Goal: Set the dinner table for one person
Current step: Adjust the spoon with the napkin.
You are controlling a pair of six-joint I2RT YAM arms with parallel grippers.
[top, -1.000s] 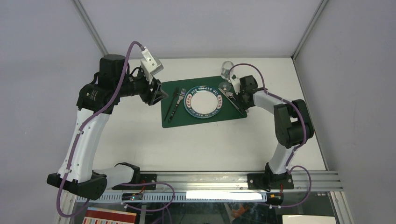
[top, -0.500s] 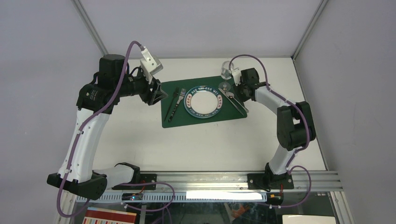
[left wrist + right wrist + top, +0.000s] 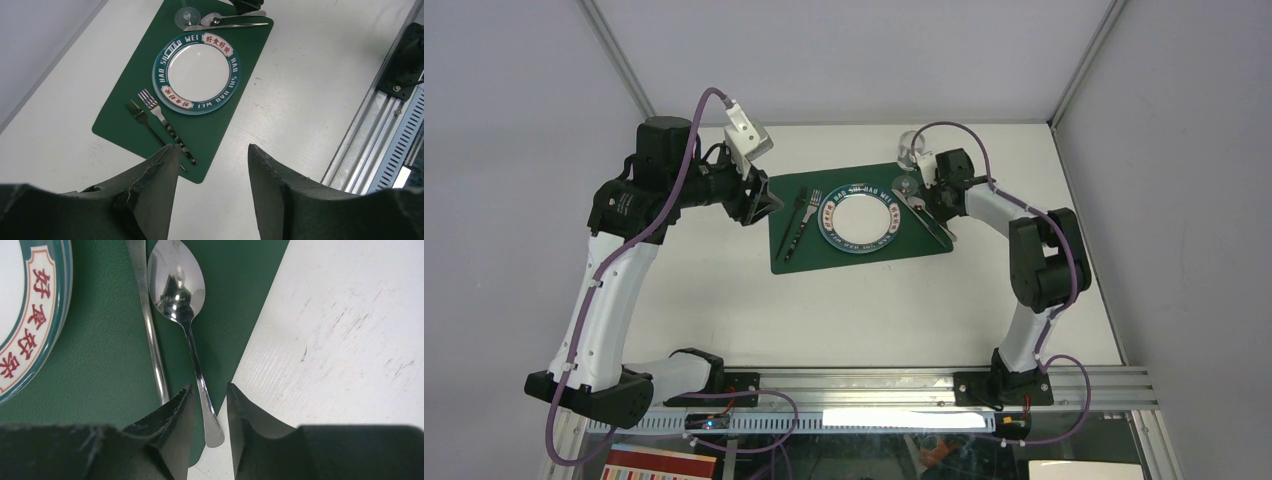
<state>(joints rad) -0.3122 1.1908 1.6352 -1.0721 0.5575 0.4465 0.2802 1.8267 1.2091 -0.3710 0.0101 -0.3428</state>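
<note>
The white desk point(image 3: 724, 310) lies under everything, bare along its near side, with the green placemat point(image 3: 125, 110) laid toward its far half. The left tool point(image 3: 212, 150) hovers off the mat's left end, jaws wide and empty, above two forks point(image 3: 150, 107) that lie left of the plate point(image 3: 197, 72). Right of the plate lie the knife point(image 3: 150, 330) and, just beside it, the spoon point(image 3: 177, 280), its handle tip poking past the mat's edge. The right tool point(image 3: 209, 390) sits low over that handle, jaws part open and straddling it without pinching. The setting looks nearly complete. The right tool should probably go down and close on the handle to straighten the spoon, and keep its wrist clear of the wine glass point(image 3: 909, 150) just beyond.
</note>
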